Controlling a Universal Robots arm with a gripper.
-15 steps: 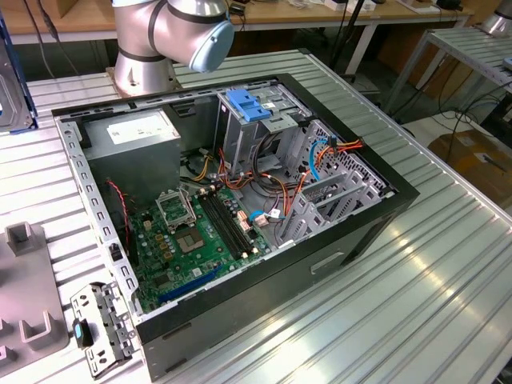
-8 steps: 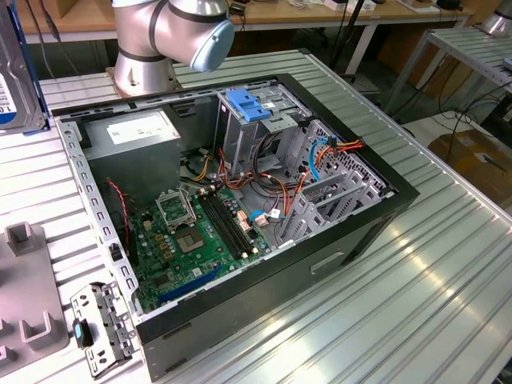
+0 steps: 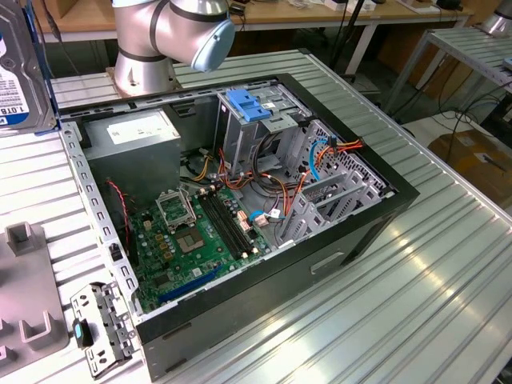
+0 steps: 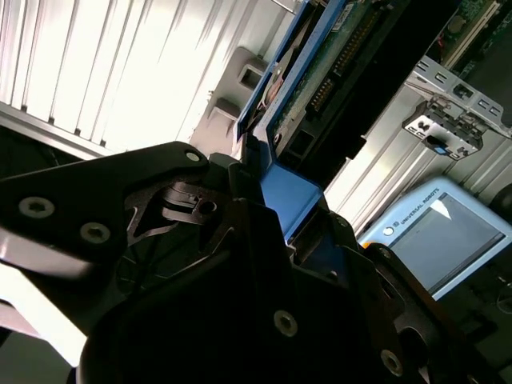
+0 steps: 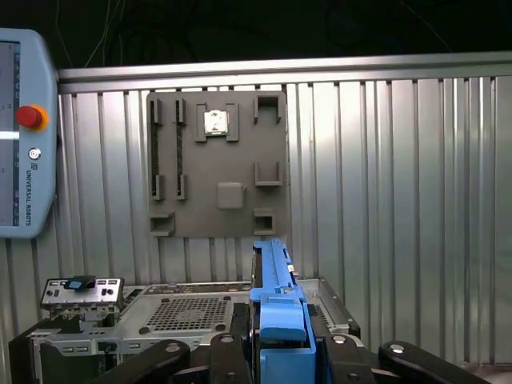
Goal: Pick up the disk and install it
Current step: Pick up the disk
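Open computer case (image 3: 264, 296) on a ribbed metal table (image 3: 432, 264), with the arm (image 3: 172, 32) standing behind it.

The gripper (image 5: 280, 356) has its jaws closed on the disk (image 5: 274, 292). In both wrist views the dark fingers (image 5: 220, 352) press from either side against the bright blue side rail. The disk (image 4: 320, 72) is held on edge and clear of the table, with its circuit-board side toward the second wrist view.

In the exterior view the disk (image 3: 20, 72) stands upright at the upper left edge, outside the case and well apart from the drive cage (image 3: 240, 144).

- **Inside the case:** a light blue latch plate (image 3: 250, 108) lies on top of the cage. Orange and red cables (image 3: 336, 148) and a thin blue cable (image 3: 318, 164) run just beside the cage on the exterior view's right. The power supply (image 3: 132, 136) sits between the case's left wall and the cage. The green motherboard (image 3: 200, 232) covers the floor in front of them.
- **Outside the case:** a grey fixture plate (image 3: 24, 304) with raised holders lies flat on the table at the exterior view's left. A small metal bracket (image 3: 100, 328) carrying a blue clip rests just beside the case's near corner.
- **First wrist view:** the fixture plate (image 5: 216, 164) appears beyond the held disk, the bracket (image 5: 80, 292) lies near the case, and a teach pendant (image 5: 24, 136) lies on the table.
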